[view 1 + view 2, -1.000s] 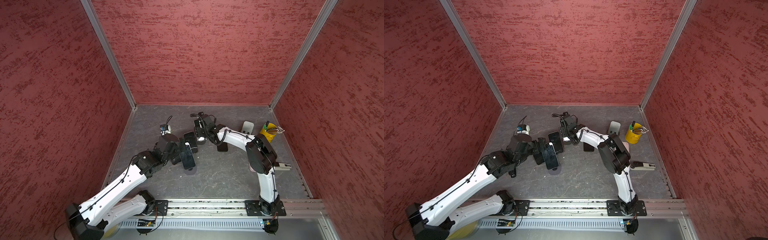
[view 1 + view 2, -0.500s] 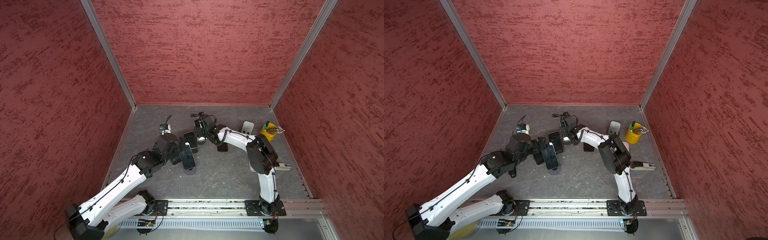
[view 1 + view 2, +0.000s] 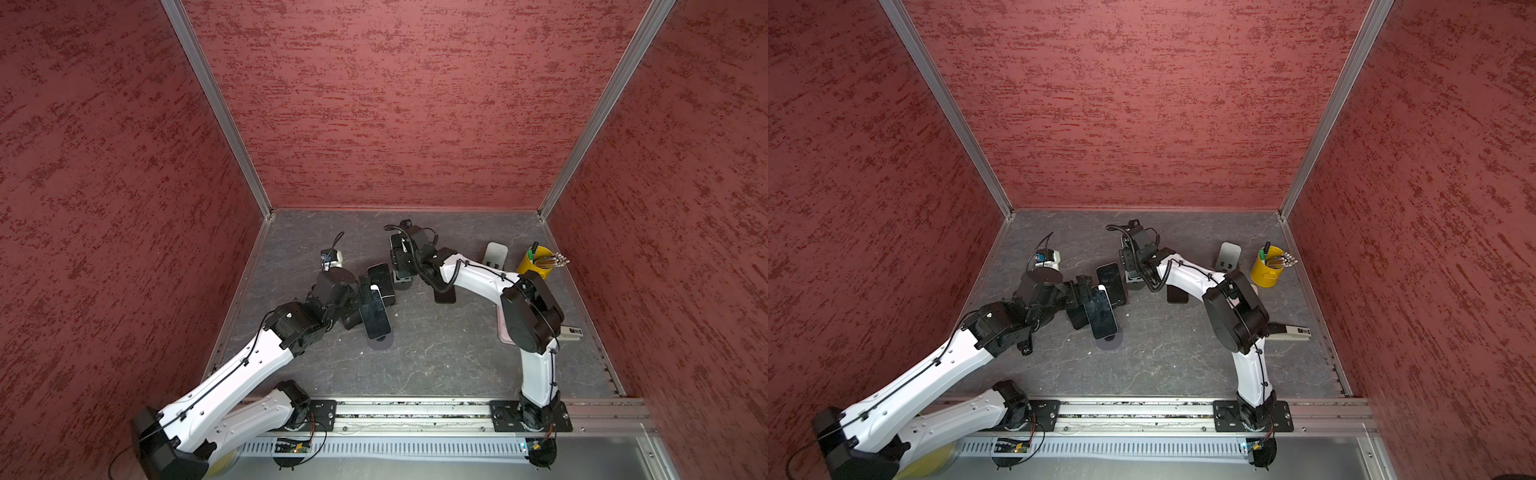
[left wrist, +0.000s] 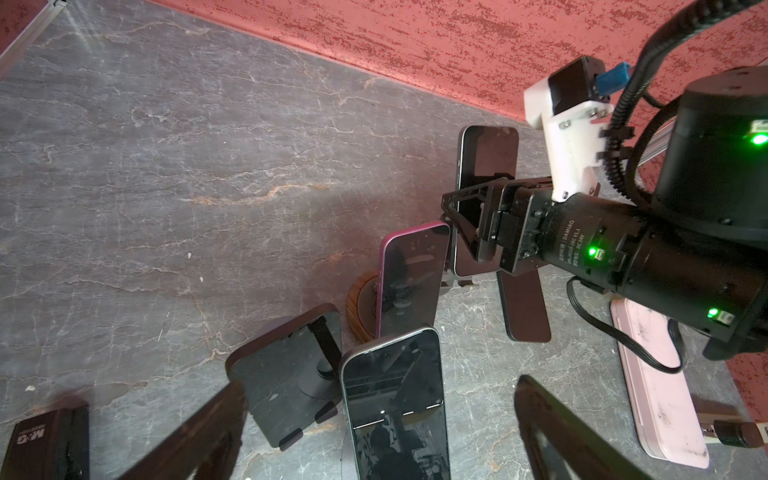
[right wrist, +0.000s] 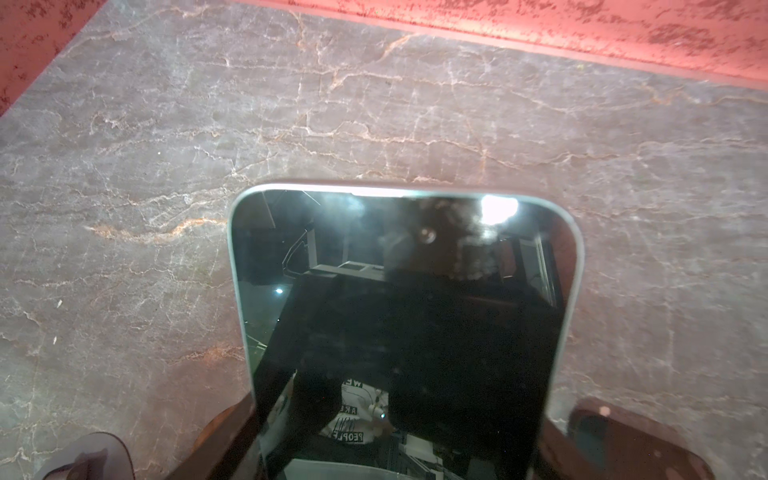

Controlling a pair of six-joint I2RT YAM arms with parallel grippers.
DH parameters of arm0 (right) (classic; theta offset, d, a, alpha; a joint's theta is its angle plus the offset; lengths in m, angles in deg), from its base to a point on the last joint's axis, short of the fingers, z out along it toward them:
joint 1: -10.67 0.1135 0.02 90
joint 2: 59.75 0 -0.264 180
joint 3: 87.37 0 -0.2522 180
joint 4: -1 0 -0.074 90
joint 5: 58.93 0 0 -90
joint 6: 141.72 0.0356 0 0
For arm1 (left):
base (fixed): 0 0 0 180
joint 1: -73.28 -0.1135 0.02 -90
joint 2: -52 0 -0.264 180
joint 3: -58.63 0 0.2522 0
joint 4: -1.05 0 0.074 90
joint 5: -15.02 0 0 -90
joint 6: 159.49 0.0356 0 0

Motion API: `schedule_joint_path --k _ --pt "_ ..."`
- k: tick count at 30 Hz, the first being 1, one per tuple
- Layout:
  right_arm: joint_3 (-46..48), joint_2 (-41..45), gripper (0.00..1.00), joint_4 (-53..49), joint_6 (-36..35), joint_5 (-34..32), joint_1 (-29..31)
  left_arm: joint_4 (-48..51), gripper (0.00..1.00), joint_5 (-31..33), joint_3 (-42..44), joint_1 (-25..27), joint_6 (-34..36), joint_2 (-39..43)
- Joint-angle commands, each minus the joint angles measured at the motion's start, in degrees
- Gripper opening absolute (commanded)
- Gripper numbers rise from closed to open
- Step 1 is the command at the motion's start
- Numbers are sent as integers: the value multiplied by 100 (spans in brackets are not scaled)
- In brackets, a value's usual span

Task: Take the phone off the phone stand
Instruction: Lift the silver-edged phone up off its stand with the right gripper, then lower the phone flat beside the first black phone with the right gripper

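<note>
Right gripper has risen a little since a second ago: it clamps the phone (image 5: pixel 399 311), which I judge just off the phone stand (image 3: pixel 402 284), centre in a top view; lift begun; left gripper (image 4: pixel 378 388) gapes.

The left arm (image 3: pixel 249 365) reaches from near left to the middle, and the left gripper (image 4: pixel 380 384) has its jaws wide apart. The right arm (image 3: pixel 478 276) bends toward the far middle, and the right gripper (image 5: pixel 397 428) clamps a phone (image 5: pixel 399 291) by its sides.
</note>
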Motion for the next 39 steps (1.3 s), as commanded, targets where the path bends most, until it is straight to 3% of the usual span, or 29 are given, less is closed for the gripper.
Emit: schedule_joint_path --k 1,11,22,39 --pt "79 444 62 254 77 -288 -61 -256 100 -145 57 -44 229 24" --pt "732 1069 62 259 283 -403 -432 -1106 100 -1385 59 47 803 -186" --pt "1539 1543 62 153 584 -403 -788 -1351 100 -1100 -345 636 989 -977" --pt "2853 2021 63 202 686 -90 -1780 -1555 100 -1056 -687 1008 1094 -1539"
